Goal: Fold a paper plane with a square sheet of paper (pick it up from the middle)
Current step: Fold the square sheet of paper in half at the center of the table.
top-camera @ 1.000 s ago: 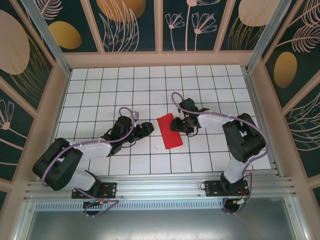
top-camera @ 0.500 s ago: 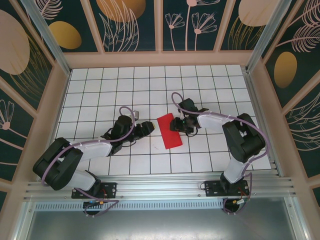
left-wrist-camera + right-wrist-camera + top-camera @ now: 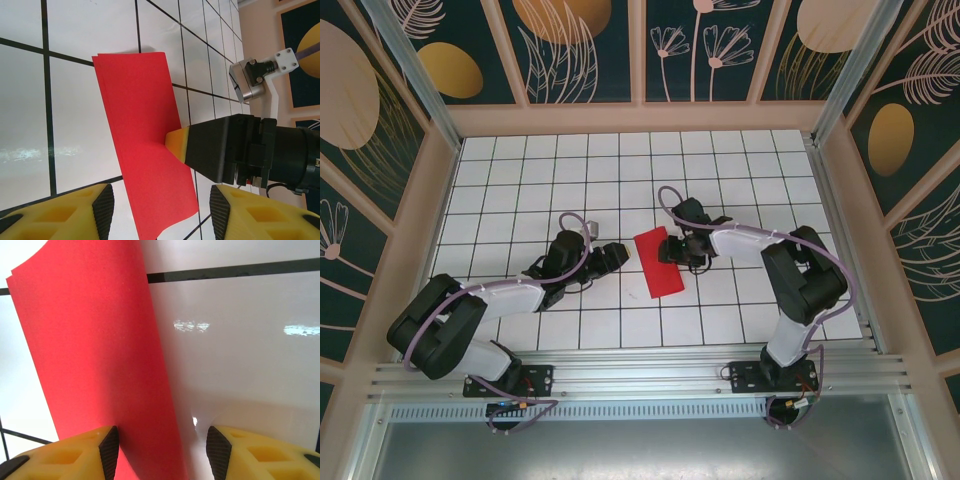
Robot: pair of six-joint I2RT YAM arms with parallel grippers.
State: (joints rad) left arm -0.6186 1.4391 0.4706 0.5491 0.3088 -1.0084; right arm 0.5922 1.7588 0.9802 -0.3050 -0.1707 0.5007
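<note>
Now, left end effector unclenched beside folded red sheet, right end effector unclenched astride its edge.

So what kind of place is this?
Probably a robot lab test cell: left arm and right arm bolted to an aluminium rail, a white gridded tabletop, patterned wall panels boxing it in.

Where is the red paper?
In the overhead view, the red paper lies on the table between the left claw and the right claw, which touches its edge.
</note>
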